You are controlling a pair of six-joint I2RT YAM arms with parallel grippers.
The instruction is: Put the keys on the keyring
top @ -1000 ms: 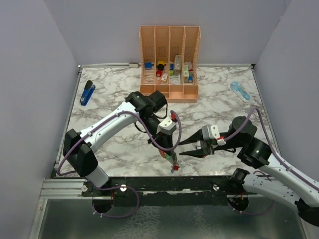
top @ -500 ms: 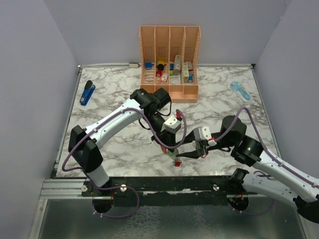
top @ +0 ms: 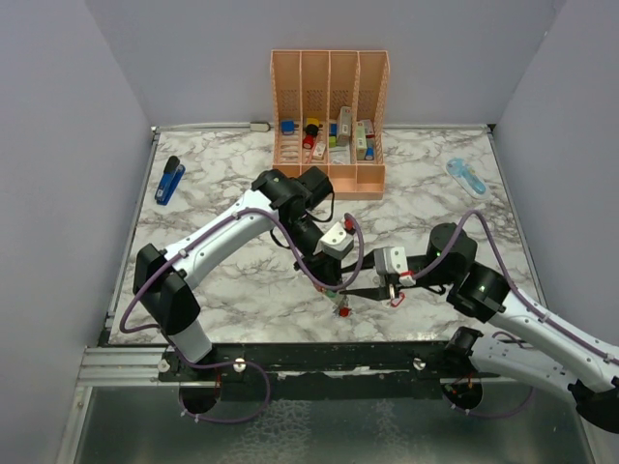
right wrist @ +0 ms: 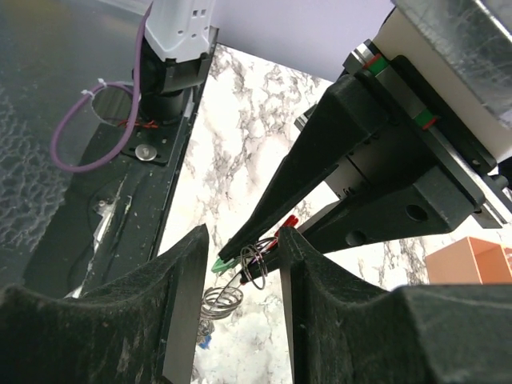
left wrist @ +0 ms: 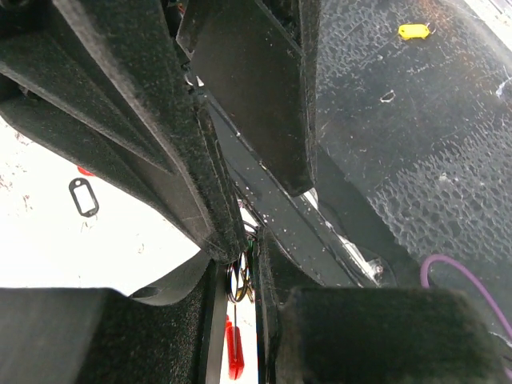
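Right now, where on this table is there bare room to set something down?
Bare marble lies between the blue stapler and the orange organizer, and between the organizer and the light blue object at right. The front centre is crowded: left gripper and right gripper meet there around the keys.
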